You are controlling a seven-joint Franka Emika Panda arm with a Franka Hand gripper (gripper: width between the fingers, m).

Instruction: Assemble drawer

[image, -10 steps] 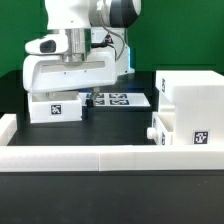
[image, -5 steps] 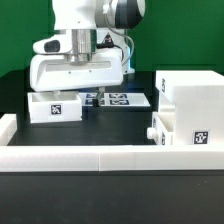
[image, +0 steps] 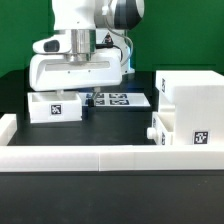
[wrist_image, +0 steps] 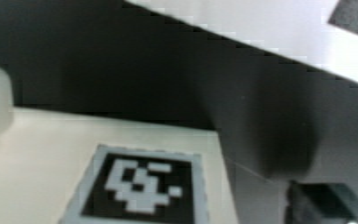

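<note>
A white open-top tray (image: pixel 55 108) with a square tag on its front lies on the black table at the exterior view's left. My gripper (image: pixel 78 95) hangs straight down over it, the wide white hand just above the tray's rim. One fingertip is hidden behind the tray wall, the other shows just past its right end; the jaws are partly open, but I cannot tell whether they are moving. The wrist view shows a tagged white surface (wrist_image: pixel 149 185) very close, with one dark finger (wrist_image: pixel 332 200) beside it. The tall box shell (image: pixel 192 95) stands at the right, with a smaller white part (image: pixel 158 128), seemingly the second tray, sticking out of its left side.
The marker board (image: pixel 122 98) lies flat behind the tray, between it and the shell. Low white border blocks run along the front (image: pixel 100 158) and the left edge (image: pixel 8 128).
The hand has shifted a little to the exterior view's right over the tray, and is still moving slowly. The tray and shell have not moved.
</note>
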